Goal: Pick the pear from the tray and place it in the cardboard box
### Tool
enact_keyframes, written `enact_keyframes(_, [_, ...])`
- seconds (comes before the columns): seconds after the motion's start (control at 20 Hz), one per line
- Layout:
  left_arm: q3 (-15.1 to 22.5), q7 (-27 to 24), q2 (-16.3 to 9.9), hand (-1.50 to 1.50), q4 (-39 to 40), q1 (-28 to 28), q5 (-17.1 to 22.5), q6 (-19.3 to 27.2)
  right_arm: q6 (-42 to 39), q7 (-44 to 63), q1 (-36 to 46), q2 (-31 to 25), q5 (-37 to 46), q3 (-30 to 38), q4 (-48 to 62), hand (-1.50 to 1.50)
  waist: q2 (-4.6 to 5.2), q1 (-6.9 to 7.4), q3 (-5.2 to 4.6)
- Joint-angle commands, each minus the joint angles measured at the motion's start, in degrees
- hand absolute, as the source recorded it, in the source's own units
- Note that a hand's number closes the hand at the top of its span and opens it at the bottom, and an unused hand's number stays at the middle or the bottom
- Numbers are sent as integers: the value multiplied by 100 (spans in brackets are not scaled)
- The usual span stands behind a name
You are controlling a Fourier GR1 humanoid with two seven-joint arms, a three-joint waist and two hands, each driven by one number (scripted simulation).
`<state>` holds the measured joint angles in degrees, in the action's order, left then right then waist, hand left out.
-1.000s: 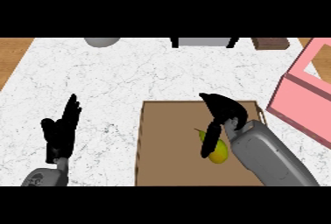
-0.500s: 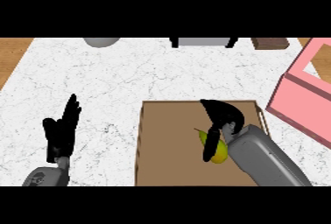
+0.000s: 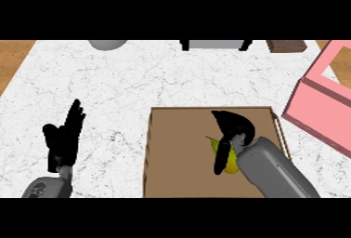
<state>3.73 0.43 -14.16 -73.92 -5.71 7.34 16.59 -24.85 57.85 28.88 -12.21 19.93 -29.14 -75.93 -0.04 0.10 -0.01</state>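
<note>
Pear (image 3: 231, 160) is lying on the brown tray (image 3: 178, 158) in the lower middle-right of the frame, only a sliver of its yellow-green skin and a short stem showing, because the right hand (image 3: 231, 126) is sitting directly over it. That hand's fingers are arching over the top of the fruit while the thumb is running down its left side, but the fingers are still open, not yet curling round the pear; the pear is looking as if it is still resting on the tray rather than lifted. The grey right forearm is coming in from the lower right edge and covering the tray's right portion. The step in hand appears to be setting up the grasp: placing the open hand at the fruit before closing on it. The next move is calling for closing the fingers on the pear and raising it straight up off the tray, then carrying it toward the right of the frame, where the pink box (image 3: 322, 100) is standing just beyond the tray's right rim, its opening facing upward at the upper right, and lowering it inside. Over at the lower left, on the white marbled counter (image 3: 137, 79), the left hand (image 3: 63, 139) is resting with fingers straight and pointing up, holding nothing.
</note>
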Motion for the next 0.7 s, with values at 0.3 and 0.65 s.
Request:
enact_keyframes(0.3, [-313,-174,-89,0,-66,175,-4,-407,-249,-173,241,389,587,434,880,-150,8,25,0])
enact_keyframes(0.65, [-471,-413,179,0,581,-184,-204,-340,-41,-1031,-247,445,1245,296,414,150,10,-10,-1])
